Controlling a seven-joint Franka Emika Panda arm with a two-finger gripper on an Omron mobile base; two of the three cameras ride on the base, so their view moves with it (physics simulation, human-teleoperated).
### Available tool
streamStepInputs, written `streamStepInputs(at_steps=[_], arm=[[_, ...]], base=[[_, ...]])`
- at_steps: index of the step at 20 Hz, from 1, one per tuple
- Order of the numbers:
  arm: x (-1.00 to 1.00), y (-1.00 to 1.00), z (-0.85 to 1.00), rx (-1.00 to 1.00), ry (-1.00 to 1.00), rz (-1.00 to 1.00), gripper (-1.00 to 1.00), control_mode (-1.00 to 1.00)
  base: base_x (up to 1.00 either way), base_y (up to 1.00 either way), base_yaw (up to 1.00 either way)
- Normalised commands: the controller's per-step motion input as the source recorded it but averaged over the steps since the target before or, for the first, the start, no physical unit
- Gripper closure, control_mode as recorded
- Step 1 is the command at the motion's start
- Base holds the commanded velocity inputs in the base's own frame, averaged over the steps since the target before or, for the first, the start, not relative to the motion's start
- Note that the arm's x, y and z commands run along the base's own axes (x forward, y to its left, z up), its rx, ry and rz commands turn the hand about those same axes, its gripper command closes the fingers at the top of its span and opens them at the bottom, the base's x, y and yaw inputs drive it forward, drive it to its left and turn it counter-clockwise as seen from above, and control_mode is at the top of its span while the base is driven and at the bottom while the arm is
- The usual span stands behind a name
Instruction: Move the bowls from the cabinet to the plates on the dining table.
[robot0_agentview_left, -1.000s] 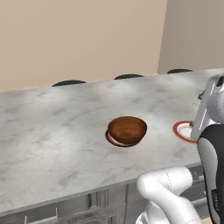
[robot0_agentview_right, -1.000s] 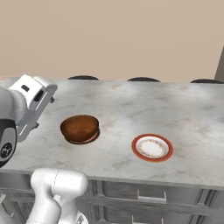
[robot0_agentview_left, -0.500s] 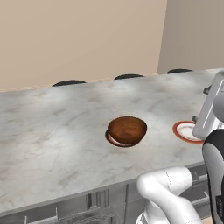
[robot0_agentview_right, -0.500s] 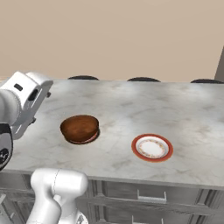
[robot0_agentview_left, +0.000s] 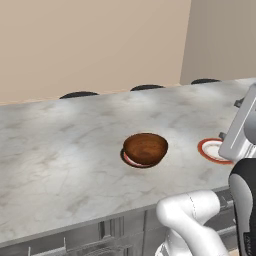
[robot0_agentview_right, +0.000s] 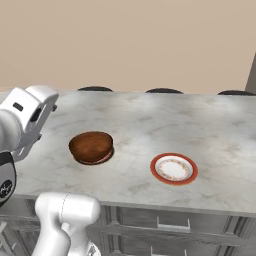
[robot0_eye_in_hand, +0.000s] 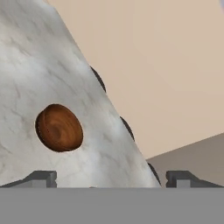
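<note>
The brown wooden bowl (robot0_agentview_left: 145, 148) is sitting on one of the red-rimmed plates (robot0_agentview_left: 131, 159), roughly midway along the dining table (robot0_agentview_left: 60, 150) and a little nearer its front edge than its far edge. Only a thin crescent of that plate is peeking out from under the bowl on the near side, so the bowl is resting slightly off-centre toward the far edge. The second plate (robot0_agentview_right: 173, 168) is lying bare, further toward the table's right end and near the front edge, well apart from the first. The cream bowl and the cabinet are not appearing in these views.

The gripper (robot0_eye_in_hand: 111, 178) is standing with its fingertips (robot0_eye_in_hand: 43, 177) wide apart and holding nothing, looking across the marble top from off to one side with the bowl well ahead of it.

By this reading one bowl is delivered and one is remaining. The risks ahead are mostly about the next trip. The arm is sitting close over the front edge of the table, and a wide swing as the base is driving off could be sweeping a link across the placed bowl and nudging it off its plate. The plates are barely wider than the bowls, so a slightly late release of the second bowl could be leaving it perched on the rim or sliding onto the marble. The bare plate is also light enough that a low approach could be pushing it toward the front edge.
</note>
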Motion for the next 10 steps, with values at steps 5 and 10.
streamStepInputs(at_steps=[5,10], arm=[[0.0,0.0,0.0,0.0,-0.05,0.0,-1.0,-1.0],[0.0,0.03,0.0,0.0,0.0,0.0,-1.0,-1.0]], base=[[0.0,0.0,0.0],[0.0,0.0,0.0]])
